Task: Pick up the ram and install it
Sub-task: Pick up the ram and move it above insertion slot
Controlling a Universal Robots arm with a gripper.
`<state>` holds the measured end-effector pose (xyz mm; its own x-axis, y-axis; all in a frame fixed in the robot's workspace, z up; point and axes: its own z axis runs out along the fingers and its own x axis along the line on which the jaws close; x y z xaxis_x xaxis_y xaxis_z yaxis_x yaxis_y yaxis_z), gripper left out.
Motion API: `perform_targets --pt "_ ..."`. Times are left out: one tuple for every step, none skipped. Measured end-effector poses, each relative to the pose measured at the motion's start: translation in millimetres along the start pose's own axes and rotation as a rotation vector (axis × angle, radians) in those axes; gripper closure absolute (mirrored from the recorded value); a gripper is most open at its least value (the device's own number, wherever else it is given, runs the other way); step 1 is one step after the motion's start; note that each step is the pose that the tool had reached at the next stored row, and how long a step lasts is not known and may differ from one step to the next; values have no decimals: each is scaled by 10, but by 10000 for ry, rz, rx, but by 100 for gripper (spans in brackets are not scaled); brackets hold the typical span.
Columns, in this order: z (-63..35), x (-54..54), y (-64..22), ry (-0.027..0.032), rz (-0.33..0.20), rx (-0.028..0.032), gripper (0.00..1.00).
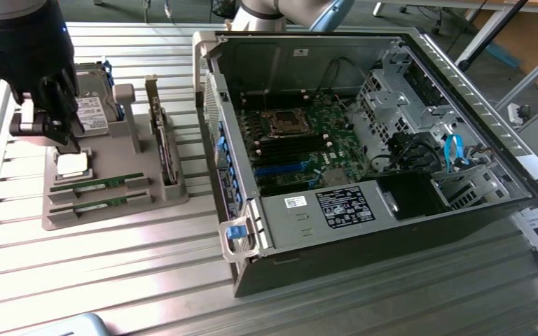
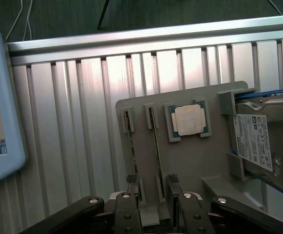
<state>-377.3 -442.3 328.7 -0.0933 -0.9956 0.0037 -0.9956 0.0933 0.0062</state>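
1. The tool [image 2: 152, 179] hangs over the grey holder [image 2: 195, 161], its fingers [image 2: 173, 185] part open (gripping nothing).
2. The ram [image 2: 155, 141] sits slotted in the holder, beside its processor chip [image 2: 189, 120], lined up between the fingers.

A ribbed table [image 1: 110, 280] of bare metal, smooth with a soft sheen, carries a matt grey plastic holder [image 2: 195, 165]. In the holder: ram sticks [image 1: 96, 184] of green circuit board, a processor [image 2: 190, 119] with a dull silver metal lid, and a bare-metal hard drive [image 2: 270, 141] with a white paper label. Beside the holder is a computer case [image 1: 279, 63] of grey sheet metal. Over the holder is a matt black gripper [image 2: 152, 180].
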Motion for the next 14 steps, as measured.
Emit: perform_targets --pt "6 0 0 0 -1 0 64" --pt "13 0 0 0 -3 0 64" --pt "18 0 0 0 -4 0 64" --pt "26 0 0 0 -6 1 64" --pt "32 0 0 0 -7 0 64" --pt "38 0 0 0 -8 1 64" --pt "44 0 0 0 -10 0 64" --pt "50 0 0 0 -11 0 64" --pt "56 0 0 0 -13 0 64" --pt "62 0 0 0 -14 0 64" --pt "69 0 0 0 -15 1 64" --pt "78 0 0 -1 -17 1 64" --pt "85 0 -1 0 -19 1 64" --pt "91 0 -1 0 -19 0 64"
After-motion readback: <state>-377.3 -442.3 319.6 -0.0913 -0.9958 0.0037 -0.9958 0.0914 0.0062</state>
